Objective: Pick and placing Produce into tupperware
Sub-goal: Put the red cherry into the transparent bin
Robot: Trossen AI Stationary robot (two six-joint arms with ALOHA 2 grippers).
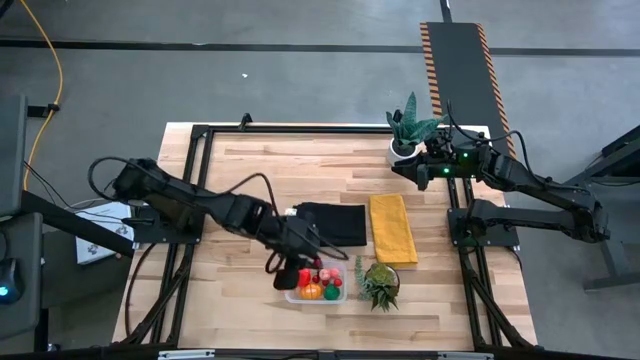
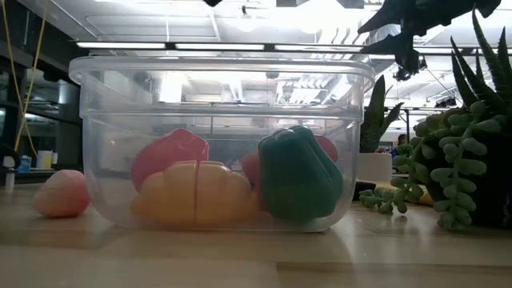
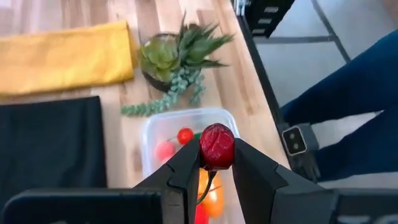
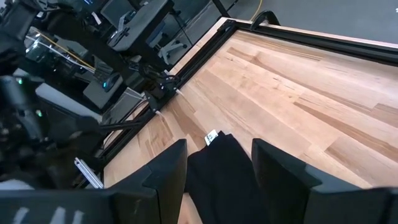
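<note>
Overhead, the left gripper [image 3: 216,163] pinches a dark red berry [image 3: 216,145] above the clear tupperware [image 3: 224,118]; the right gripper [image 4: 217,163] waits empty, fingers apart, far right.

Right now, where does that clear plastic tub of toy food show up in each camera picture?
High view: tupperware, front centre of table.
Low view: tupperware fills the middle.
Left wrist view: tupperware behind the held red berry.
Right wrist view: not in it.
Shared landmark: succulent beside it.
</note>
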